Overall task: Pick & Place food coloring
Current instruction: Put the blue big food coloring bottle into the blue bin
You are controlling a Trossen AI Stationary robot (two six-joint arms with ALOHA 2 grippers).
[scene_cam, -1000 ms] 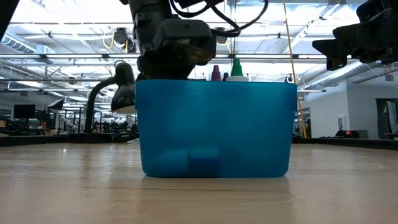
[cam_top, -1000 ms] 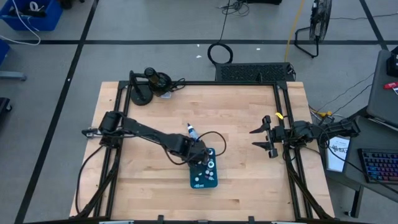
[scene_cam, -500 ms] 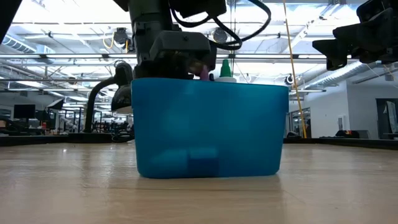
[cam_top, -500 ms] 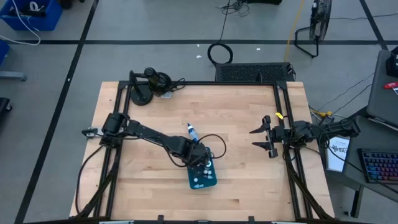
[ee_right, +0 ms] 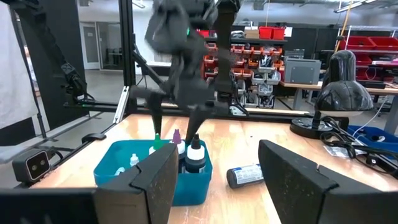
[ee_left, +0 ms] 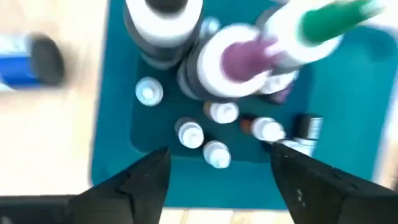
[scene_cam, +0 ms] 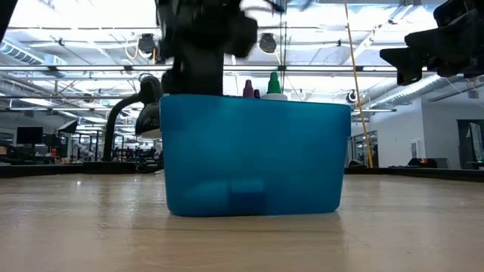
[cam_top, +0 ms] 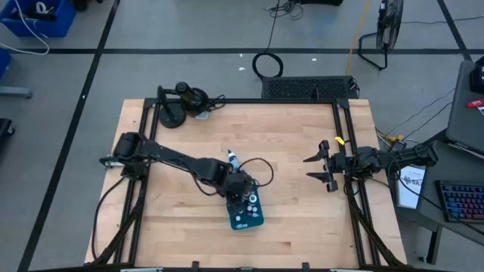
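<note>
A teal tray point(cam_top: 256, 222) stands on the table's near middle. In it stand several tiny white-capped food coloring bottles point(ee_left: 211, 134) and taller bottles with a purple tip point(ee_left: 244, 57), a green tip point(scene_cam: 274, 81) and a black cap point(ee_right: 195, 155). My left gripper point(ee_left: 217, 180) hangs open just above the tray, pointing steeply down, its fingers wide apart over the small bottles with nothing between them. In the right wrist view the left gripper point(ee_right: 178, 124) shows the same spread. My right gripper point(cam_top: 319, 168) waits open and level at the table's right edge.
A blue bottle with a dark cap point(cam_top: 233, 159) lies on its side on the wood just beyond the tray. A black desk lamp point(cam_top: 184, 98) stands at the far left corner. Bare wood lies between the tray and my right arm.
My left gripper has risen out of the tray and now hangs above its rim. Before that, the tray turned a little and slid slightly toward the table's left edge, and the tall bottles in it shifted along with it.
</note>
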